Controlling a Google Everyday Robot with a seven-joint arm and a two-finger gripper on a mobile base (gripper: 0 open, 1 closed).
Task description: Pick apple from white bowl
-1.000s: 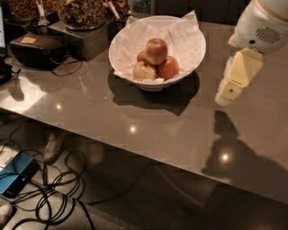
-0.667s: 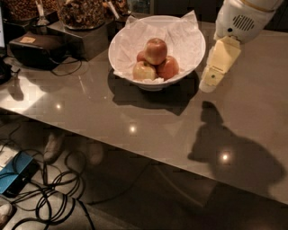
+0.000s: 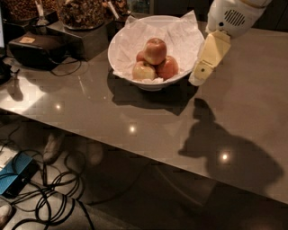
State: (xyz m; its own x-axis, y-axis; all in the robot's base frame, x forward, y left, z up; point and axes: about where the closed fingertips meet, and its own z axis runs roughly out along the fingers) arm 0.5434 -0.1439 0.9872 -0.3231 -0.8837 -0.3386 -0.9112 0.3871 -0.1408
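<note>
The white bowl (image 3: 184,45), lined with crumpled white paper, stands on the grey table toward the back. Several apples are piled in it, with a red-yellow apple (image 3: 155,50) on top, a yellowish one (image 3: 144,70) at front left and a red one (image 3: 168,67) at front right. My gripper (image 3: 199,76) hangs at the bowl's right rim, its cream fingers pointing down and left, beside the apples and apart from them. The white arm housing (image 3: 231,18) is above it.
Dark containers of nuts (image 3: 81,13) stand at the back left. A black device (image 3: 38,49) with a cable lies left of the bowl. The table's front edge (image 3: 135,150) runs diagonally; cables and a blue box (image 3: 15,177) lie on the floor below.
My gripper has moved left across the table, from well right of the bowl to its right rim. The bowl and apples have not moved.
</note>
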